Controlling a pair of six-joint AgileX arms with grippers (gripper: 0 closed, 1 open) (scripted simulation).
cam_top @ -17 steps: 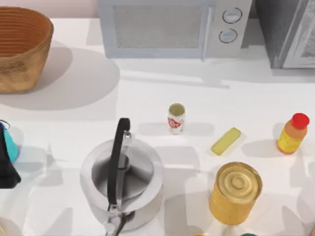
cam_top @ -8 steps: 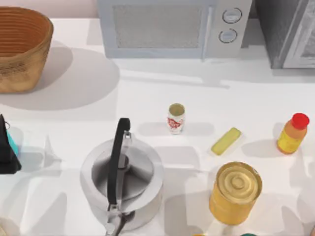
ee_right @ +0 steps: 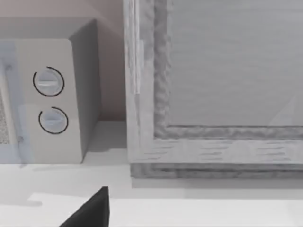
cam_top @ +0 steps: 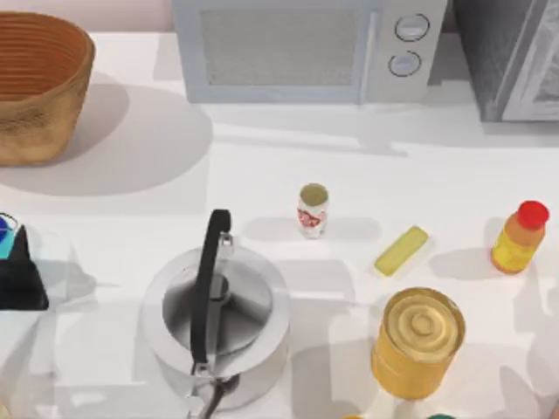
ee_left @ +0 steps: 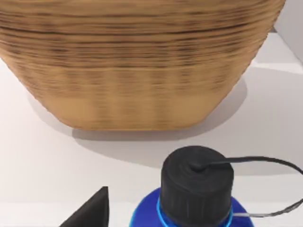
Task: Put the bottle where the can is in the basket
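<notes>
At the table's left edge my left gripper (cam_top: pixel 10 257) is open beside the bottle (ee_left: pixel 194 198), which is blue with a black cap and a thin cord loop. The bottle's blue top (cam_top: pixel 4 229) peeks out past the gripper. The woven basket (cam_top: pixel 39 83) stands at the back left, and its ribbed wall (ee_left: pixel 137 66) rises close ahead of the bottle. The small white can (cam_top: pixel 313 209) with red markings stands upright on the table's middle, outside the basket. A dark part of my right gripper (ee_right: pixel 92 213) shows low, facing the microwave.
A steel kettle (cam_top: pixel 216 323) with a black handle sits front centre. A big golden tin (cam_top: pixel 417 342), a yellow bar (cam_top: pixel 401 250) and an orange bottle with a red cap (cam_top: pixel 521 237) stand at the right. A microwave (cam_top: pixel 301 48) lines the back.
My left gripper has drifted at the left edge, near the blue bottle. Nothing else has moved.
</notes>
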